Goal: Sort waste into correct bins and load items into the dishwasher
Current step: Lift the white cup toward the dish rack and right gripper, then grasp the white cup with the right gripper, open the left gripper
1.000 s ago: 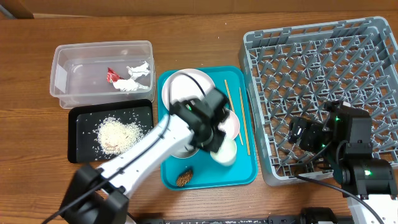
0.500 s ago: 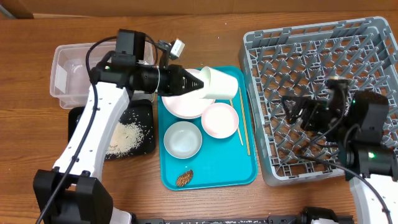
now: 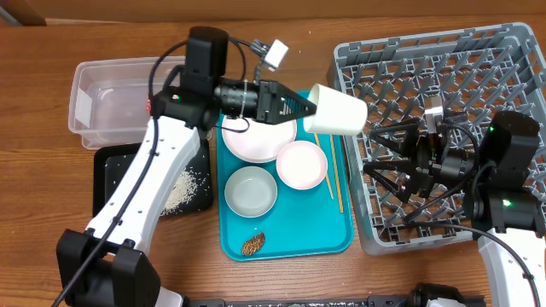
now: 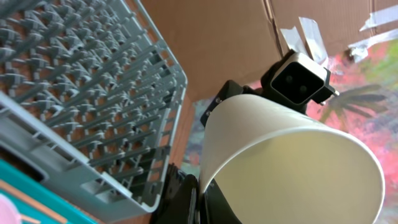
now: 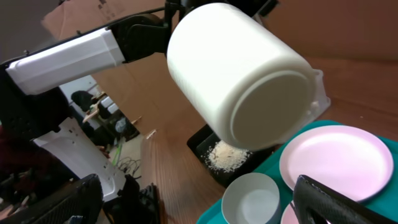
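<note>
nearest, a brown scrap [image 3: 252, 245], two bowls [image 3: 250, 189] and the chopsticks [image 3: 338, 183] lie on the teal tray [image 3: 294, 226], not yet sorted. over the tray's far right corner the left gripper [image 3: 305, 108] pinches the white cup [image 3: 339, 112] by its mouth end, on its side, base toward the dish rack [image 3: 478, 77], likely to lift it over the rack's left wall. the right gripper [image 3: 374, 152] hangs spread wide just inside that wall, crowding the entry; pegs farther back look free.

Tub [image 3: 119, 98] left, shallow tray [image 3: 115, 175] before it, serving tray [image 3: 299, 226] with bowls [image 3: 251, 190] centre, dish rack [image 3: 444, 77] right
</note>
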You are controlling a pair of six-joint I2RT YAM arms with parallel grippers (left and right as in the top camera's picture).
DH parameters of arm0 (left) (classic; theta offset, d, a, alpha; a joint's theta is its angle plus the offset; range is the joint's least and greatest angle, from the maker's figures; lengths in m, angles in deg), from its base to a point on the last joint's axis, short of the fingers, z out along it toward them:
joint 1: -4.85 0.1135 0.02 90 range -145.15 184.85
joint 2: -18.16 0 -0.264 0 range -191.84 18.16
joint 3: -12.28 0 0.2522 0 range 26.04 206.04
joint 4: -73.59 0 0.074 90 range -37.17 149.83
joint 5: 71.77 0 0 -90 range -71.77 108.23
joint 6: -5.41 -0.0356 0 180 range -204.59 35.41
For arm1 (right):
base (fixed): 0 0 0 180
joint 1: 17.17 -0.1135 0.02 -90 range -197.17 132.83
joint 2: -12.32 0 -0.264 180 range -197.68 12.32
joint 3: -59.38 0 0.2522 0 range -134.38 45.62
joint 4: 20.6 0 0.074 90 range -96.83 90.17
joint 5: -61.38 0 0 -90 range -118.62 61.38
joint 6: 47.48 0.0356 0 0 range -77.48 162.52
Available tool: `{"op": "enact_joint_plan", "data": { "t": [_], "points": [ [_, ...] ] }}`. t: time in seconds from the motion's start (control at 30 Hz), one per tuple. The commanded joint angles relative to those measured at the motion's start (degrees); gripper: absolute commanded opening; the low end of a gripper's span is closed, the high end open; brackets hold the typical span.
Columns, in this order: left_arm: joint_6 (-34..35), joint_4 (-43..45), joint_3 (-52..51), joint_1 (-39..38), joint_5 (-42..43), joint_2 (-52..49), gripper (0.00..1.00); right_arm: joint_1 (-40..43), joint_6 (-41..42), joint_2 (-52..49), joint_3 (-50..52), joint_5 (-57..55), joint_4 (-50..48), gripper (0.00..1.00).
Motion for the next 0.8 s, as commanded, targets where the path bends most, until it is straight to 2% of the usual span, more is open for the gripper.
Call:
{"op": "enact_joint_plan", "data": {
  "t": [0.0,0.37,0.5,0.77],
  "points": [
    [3.5,1.7,0.7,-2.3,1.6,-0.5,0.04,0.2,-0.6,-0.1,-1.5,3.0,-0.9,1.0],
    [5.1,2.1,0.7,-5.3,2.1,-0.5,0.04,0.2,0.0,-3.0,-1.5,0.2,-8.0,1.0],
    [5.1,2.1,0.7,-5.4,2.0,-0.5,0.04,0.1,0.9,-4.4,-1.5,9.0,-14.8,1.0],
    [5.1,2.1,0.7,-5.9,1.9,-0.5,0.04,0.1,2.7,-4.9,-1.5,9.0,-17.9,1.0]
  ]
}}
